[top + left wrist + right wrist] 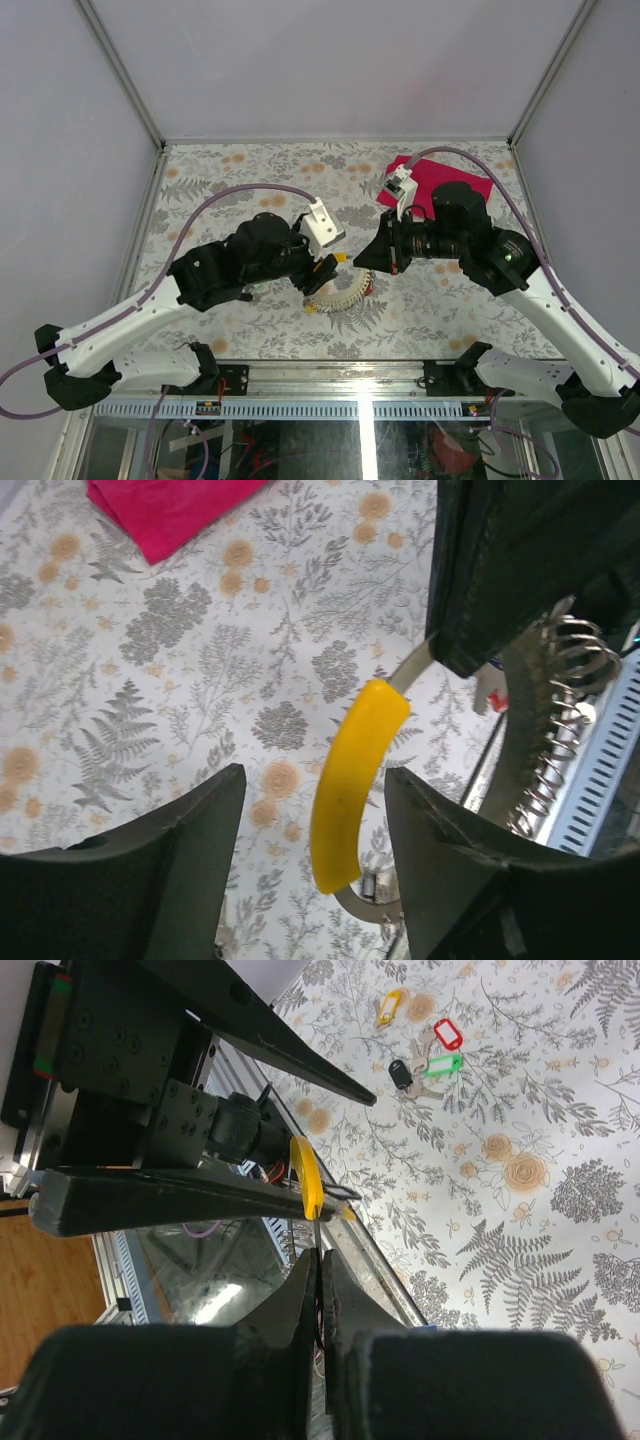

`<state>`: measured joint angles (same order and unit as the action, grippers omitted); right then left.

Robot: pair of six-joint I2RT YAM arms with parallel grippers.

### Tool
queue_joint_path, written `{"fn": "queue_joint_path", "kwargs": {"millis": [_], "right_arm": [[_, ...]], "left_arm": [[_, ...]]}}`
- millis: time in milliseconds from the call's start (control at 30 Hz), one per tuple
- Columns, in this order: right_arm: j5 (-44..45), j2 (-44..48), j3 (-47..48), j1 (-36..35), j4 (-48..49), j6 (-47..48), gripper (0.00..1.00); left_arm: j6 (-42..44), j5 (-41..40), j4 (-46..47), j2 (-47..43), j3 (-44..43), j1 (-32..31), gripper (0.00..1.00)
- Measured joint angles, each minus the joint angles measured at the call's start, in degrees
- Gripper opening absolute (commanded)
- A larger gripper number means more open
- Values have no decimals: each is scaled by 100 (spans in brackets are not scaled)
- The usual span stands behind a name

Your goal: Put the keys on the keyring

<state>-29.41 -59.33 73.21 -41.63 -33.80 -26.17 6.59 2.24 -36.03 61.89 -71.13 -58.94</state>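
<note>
**Keyring pinched by the right claw, loose keys well off from it**

Over the floral worktop [250, 170], the right claw [320, 1260] is clamped together on the keyring's [412, 667] thin metal loop. The left claw [312, 775] stands apart, straddling the keyring's yellow tag [355, 790] without touching it. The tag's long axis runs along the gap. The keys [440, 1063], with red and green tags and one black piece, lie on the worktop well apart from the keyring. The right claw looks the likelier one to fetch them.

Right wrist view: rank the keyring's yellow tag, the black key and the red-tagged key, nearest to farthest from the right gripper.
1. Keyring's yellow tag, just beyond the right gripper.
2. Black key, on the table, upper middle.
3. Red-tagged key, farther up, right.
</note>
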Motion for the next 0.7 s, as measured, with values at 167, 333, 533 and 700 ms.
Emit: {"fn": "queue_joint_path", "kwargs": {"millis": [167,333,533,700], "right_arm": [[7,-55,0,0,-107,-48,0],[63,-70,4,2,-103,-96,0],[190,-79,7,7,-107,-131,0],[221,-83,7,7,-131,-138,6]], "left_arm": [[205,-411,-44,219,-157,-118,45],[369,-656,-131,402,-330,-289,32],[553,-835,-227,564,-398,-487,1],[544,-894,-236,579,-400,-516,0]]}}
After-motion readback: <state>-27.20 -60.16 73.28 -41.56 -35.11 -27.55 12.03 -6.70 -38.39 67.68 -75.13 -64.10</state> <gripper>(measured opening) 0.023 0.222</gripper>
